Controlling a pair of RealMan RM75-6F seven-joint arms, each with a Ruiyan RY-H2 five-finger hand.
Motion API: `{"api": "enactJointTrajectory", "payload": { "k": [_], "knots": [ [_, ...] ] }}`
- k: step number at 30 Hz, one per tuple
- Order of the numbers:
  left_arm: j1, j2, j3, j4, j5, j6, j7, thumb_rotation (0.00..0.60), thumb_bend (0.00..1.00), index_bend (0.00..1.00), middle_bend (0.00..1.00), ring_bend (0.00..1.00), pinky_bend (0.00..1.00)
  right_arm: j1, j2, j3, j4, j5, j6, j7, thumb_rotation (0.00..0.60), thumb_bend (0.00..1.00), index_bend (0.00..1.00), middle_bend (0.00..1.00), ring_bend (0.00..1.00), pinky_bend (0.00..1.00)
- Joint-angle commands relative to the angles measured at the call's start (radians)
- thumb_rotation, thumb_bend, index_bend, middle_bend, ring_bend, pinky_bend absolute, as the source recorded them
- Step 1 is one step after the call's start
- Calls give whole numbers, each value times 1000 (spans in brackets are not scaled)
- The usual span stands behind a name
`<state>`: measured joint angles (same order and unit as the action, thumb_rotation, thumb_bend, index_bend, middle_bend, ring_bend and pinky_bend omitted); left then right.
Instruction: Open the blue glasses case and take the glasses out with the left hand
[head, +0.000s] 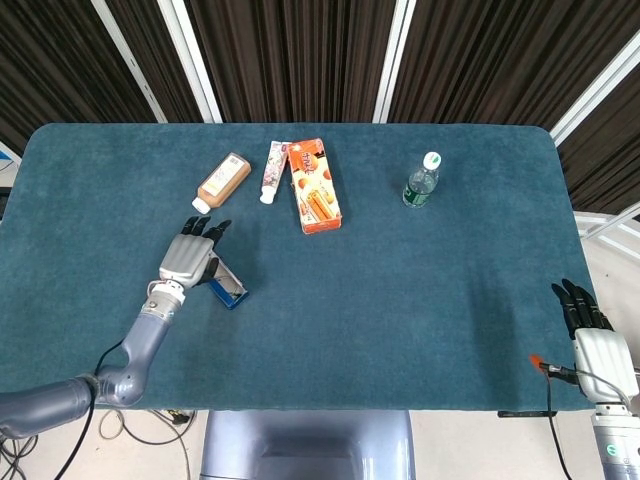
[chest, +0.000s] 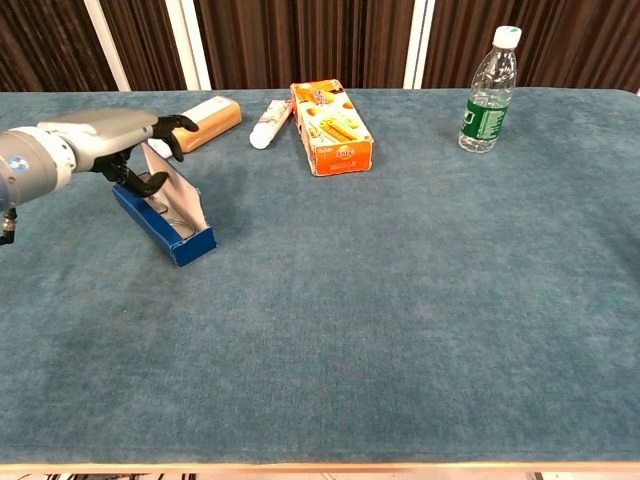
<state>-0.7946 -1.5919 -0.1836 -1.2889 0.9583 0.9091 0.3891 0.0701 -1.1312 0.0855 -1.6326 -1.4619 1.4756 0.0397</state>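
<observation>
While blue glasses case (chest: 165, 220) lies open, left hand (chest: 105, 140) fingers (chest: 172, 125) spread, touching lid (chest: 170, 185).

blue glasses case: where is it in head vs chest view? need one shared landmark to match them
Head view: the blue glasses case lies left of centre, partly under the left hand.
Chest view: it sits at the left, lid lifted, under the same hand.
Shared landmark: the orange snack box, beyond the case and to its right in both.
</observation>
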Motion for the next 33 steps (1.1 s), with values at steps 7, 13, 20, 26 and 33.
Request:
{"api": "enactJointTrajectory", "payload": {
  "k": [7,13,20,26,33],
  "knots": [
    [-32,-43,-26,42,13,7,7,600,538,63,197,0,33,1,1,1,0,7,-7,5,600,216,0,0,0,228],
    [-34,-49,-24,42,23,9,6,600,537,62,197,0,33,2,2,1,-2,8,-8,6,600,216,0,0,0,229],
    [-28,-47,-23,38,20,15,7,600,537,63,196,0,33,1,3,1,-2,5,-6,5,600,217,0,0,0,229],
    [-17,-25,-22,3,24,25,2,600,403,62,180,0,33,0,3,1,-1,3,-4,6,600,217,0,0,0,229],
    [24,93,-13,-127,24,34,-15,600,128,49,154,0,48,0,3,0,0,0,-2,4,600,217,0,0,0,228]
  ]
}}
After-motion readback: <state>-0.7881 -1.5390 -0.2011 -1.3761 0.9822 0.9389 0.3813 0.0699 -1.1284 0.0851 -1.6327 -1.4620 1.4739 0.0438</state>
